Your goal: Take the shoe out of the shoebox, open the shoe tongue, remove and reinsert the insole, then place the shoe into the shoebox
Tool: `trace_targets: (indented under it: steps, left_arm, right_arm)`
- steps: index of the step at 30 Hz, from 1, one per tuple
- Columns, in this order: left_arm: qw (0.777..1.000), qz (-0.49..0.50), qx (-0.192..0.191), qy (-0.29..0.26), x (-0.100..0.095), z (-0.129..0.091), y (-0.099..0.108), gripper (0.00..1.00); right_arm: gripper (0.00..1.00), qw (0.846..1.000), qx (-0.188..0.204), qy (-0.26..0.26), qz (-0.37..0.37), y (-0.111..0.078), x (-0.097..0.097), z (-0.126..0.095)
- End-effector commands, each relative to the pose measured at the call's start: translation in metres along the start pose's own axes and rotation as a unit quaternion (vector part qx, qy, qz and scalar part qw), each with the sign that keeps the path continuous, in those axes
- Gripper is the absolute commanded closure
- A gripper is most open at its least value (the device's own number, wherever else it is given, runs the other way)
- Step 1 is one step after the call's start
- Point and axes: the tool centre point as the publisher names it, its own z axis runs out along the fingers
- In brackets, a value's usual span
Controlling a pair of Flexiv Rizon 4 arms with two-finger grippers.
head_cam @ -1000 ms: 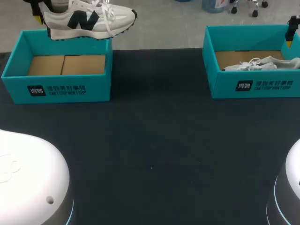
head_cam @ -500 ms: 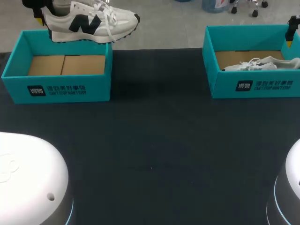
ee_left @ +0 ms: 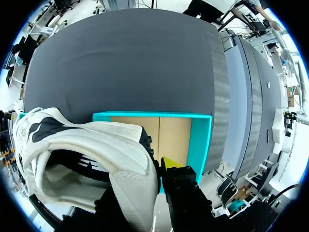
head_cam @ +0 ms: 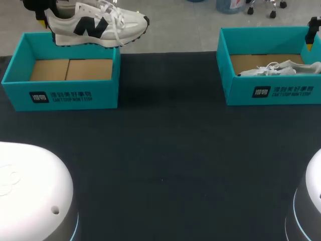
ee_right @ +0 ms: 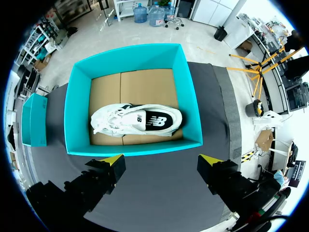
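Shoe (head_cam: 95, 22) number one is up in the air, folks: from the head view it hangs above the far wall of the left shoebox (head_cam: 60, 95), heel pinched by the left pincer (head_cam: 42, 17), toe pointing toward the table's middle. I'd call the lift-out as good as done, though nothing has been set down on the table (head_cam: 165, 150) yet, and the tongue, the insole and the trip back into the box all look untouched. Over on the other side the second shoe (head_cam: 276, 69) sits upright inside the right shoebox (head_cam: 271, 90), with the right pincer (head_cam: 311, 40) hovering above the box's far corner. Switching to the left wrist view: the shoe (ee_left: 96, 159) fills the foreground, its heel collar clamped in the left pincer (ee_left: 157, 174), one yellow tip pressed on the outside and the other finger seemingly tucked inside the opening; beneath, the left shoebox (ee_left: 200, 140) shows bare cardboard. Now the right wrist view: the right pincer (ee_right: 161, 159) is spread wide, gripping nothing, and the second shoe (ee_right: 137, 121) sits well below and ahead of it, on the floor of the right shoebox (ee_right: 77, 111), apart from both fingers.
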Motion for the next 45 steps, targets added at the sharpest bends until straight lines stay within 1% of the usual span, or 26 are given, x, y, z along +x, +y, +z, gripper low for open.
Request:
trace_targets:
  steps: [1,4,6,11,18,20,22,23,28,29,30,33,36,39,45]
  left_arm:
    - [1.0,-0.002,0.009,0.019,-0.017,-0.008,-0.017,1.0]
    - [1.0,-0.002,0.02,0.017,-0.028,-0.014,-0.03,1.0]
    - [1.0,0.0,0.019,0.017,-0.035,-0.018,-0.038,1.0]
    - [0.999,0.007,0.03,0.015,-0.059,-0.026,-0.06,1.0]
    - [0.998,-0.007,0.057,0.001,-0.089,-0.039,-0.092,1.0]
    - [0.999,-0.011,0.051,0.008,-0.098,-0.042,-0.101,1.0]
    - [0.999,-0.027,0.036,0.026,-0.105,-0.043,-0.106,1.0]
    - [0.999,-0.029,0.04,0.011,-0.109,-0.044,-0.11,1.0]
    - [0.999,-0.022,0.04,0.017,-0.133,-0.046,-0.126,1.0]
    - [0.999,-0.022,0.039,0.02,-0.141,-0.046,-0.132,1.0]
    - [0.999,-0.019,0.041,0.01,-0.145,-0.046,-0.136,1.0]
    - [0.999,-0.021,0.034,0.01,-0.159,-0.049,-0.15,1.0]
    - [0.999,-0.023,0.026,0.008,-0.169,-0.053,-0.161,1.0]
    - [1.0,-0.022,0.022,0.006,-0.182,-0.055,-0.176,1.0]
    - [0.999,-0.018,0.027,-0.009,-0.198,-0.053,-0.201,1.0]
  right_arm:
    - [0.0,1.0,0.0,0.0,0.0,0.0,0.0,0.0]
    - [0.0,1.0,0.0,0.0,0.0,0.0,0.0,0.0]
    - [0.0,1.0,0.0,0.0,0.0,0.0,0.0,0.0]
    - [0.0,1.0,0.0,0.0,0.0,0.0,0.0,0.0]
    - [0.0,1.0,0.0,0.0,0.0,0.0,0.0,0.0]
    - [0.0,1.0,0.0,0.0,0.0,0.0,0.0,0.0]
    - [0.0,1.0,0.0,0.0,0.0,0.0,0.0,0.0]
    - [0.0,1.0,0.0,0.0,0.0,0.0,0.0,0.0]
    - [0.0,1.0,0.0,0.0,0.0,0.0,0.0,0.0]
    - [0.0,1.0,0.0,0.0,0.0,0.0,0.0,0.0]
    - [0.0,1.0,0.0,0.0,0.0,0.0,0.0,0.0]
    - [0.0,1.0,0.0,0.0,0.0,0.0,0.0,0.0]
    - [0.0,1.0,0.0,0.0,0.0,0.0,0.0,0.0]
    - [0.0,1.0,0.0,0.0,0.0,0.0,0.0,0.0]
    - [0.0,1.0,0.0,0.0,0.0,0.0,0.0,0.0]
